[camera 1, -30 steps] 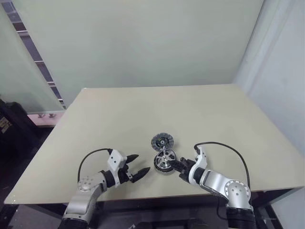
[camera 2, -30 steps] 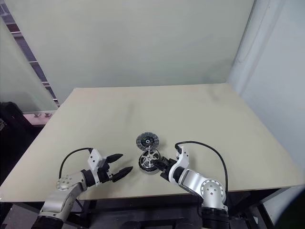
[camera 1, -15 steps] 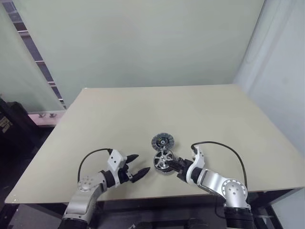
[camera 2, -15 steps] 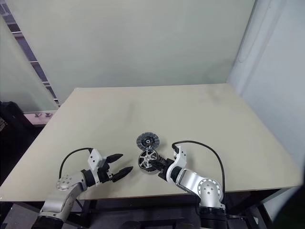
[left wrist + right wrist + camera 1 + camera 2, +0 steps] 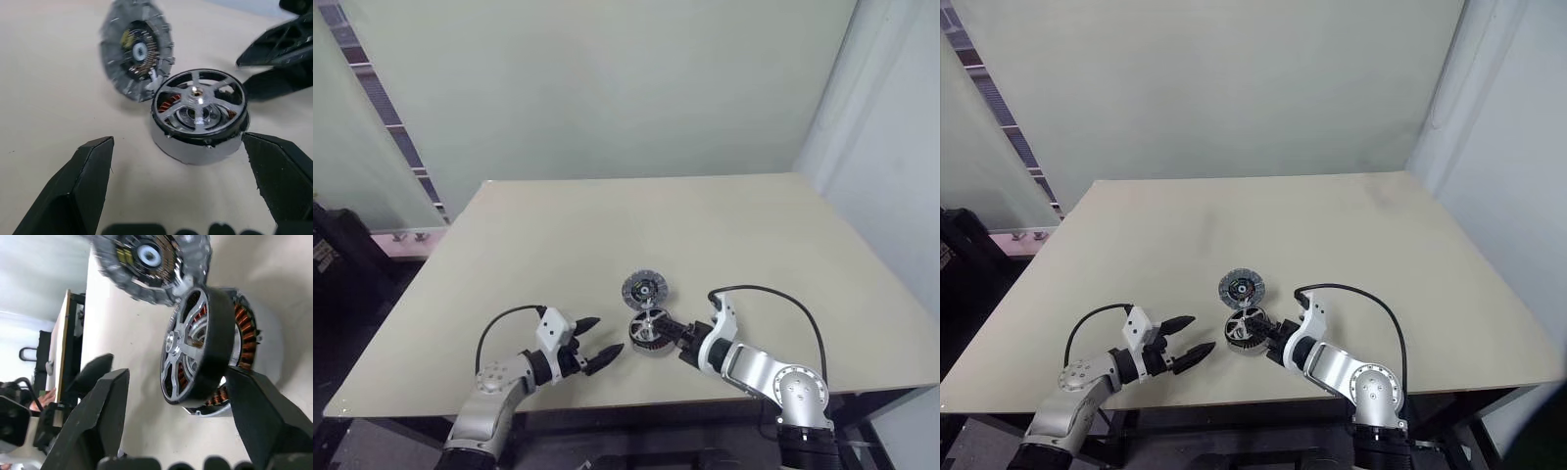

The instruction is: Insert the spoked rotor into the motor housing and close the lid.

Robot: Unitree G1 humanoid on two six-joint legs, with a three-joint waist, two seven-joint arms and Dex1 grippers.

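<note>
Resting near the front edge of the table (image 5: 509, 245), the housing (image 5: 188, 147) is the landmark: the rotor (image 5: 198, 100) sits in its mouth, apparently not fully sunk, since the right wrist view shows copper windings between the rotor's dark rim and the cup. The lid (image 5: 645, 289) stands tilted open at the housing's far side, joined at the rim. The right gripper (image 5: 677, 338) is just beside the housing on its right, fingers spread either side and one apparently touching the rotor. The left gripper (image 5: 597, 343) hovers to the housing's left, spread wide and empty. Insertion looks all but finished; the next move probably calls for pressing the rotor home, then swinging the lid down.
</note>
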